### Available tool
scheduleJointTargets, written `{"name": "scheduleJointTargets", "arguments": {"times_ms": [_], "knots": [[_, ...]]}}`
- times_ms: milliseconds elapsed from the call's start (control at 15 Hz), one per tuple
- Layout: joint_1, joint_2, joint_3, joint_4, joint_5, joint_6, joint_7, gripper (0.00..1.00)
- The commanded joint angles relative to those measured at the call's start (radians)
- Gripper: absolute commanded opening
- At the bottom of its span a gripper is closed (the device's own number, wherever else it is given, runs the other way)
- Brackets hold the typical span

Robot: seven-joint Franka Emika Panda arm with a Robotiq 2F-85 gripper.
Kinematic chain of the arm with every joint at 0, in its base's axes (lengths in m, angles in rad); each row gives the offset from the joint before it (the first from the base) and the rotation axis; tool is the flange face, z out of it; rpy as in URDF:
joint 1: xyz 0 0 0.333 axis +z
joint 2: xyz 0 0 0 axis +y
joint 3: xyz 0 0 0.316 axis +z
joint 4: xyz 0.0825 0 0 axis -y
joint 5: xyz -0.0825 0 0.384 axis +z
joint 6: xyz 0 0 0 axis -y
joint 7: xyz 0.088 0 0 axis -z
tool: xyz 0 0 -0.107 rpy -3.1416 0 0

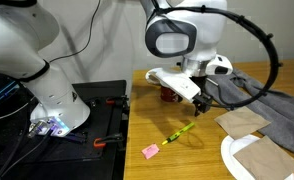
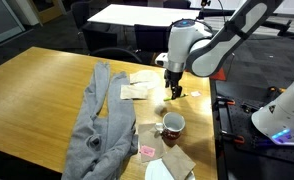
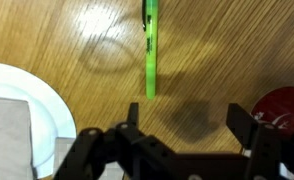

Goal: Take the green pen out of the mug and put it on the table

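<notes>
Your gripper [image 3: 184, 125] hangs with its jaws spread over a bare lane of the light-brown wooden tabletop [image 3: 87, 30]. On one side the dark red mug [image 3: 282, 105] stands close to a finger. On the other side is the white round dish [image 3: 27, 100], with a brown paper napkin [image 3: 7, 125] lying on it. Ahead in that lane the thin yellow-green pen [image 3: 150, 50] lies flat. In an exterior view, a small pink packet [image 1: 149, 151] sits near its end, towards the black bench [image 1: 97, 110]. Beyond the mug, a crumpled grey cloth [image 2: 102, 125] and pale paper napkins [image 2: 137, 90] cover the wood. Past the cloth you have wide open tabletop.
</notes>
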State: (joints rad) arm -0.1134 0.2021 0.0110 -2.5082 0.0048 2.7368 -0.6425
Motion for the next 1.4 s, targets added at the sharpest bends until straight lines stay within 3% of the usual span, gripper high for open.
{"name": "scheduleJointTargets", "arguments": {"times_ms": [0, 400, 733, 1067, 1333], "knots": [[-0.001, -0.148, 0.009, -0.071, -0.009, -0.016, 0.006, 1.0], [0.037, -0.372, -0.025, -0.113, 0.028, -0.179, -0.053, 1.0], [0.079, -0.52, -0.069, -0.099, -0.003, -0.363, -0.044, 1.0], [0.118, -0.582, -0.098, -0.081, -0.007, -0.453, -0.045, 1.0], [0.121, -0.555, -0.103, -0.079, -0.009, -0.419, -0.016, 1.0]]}}
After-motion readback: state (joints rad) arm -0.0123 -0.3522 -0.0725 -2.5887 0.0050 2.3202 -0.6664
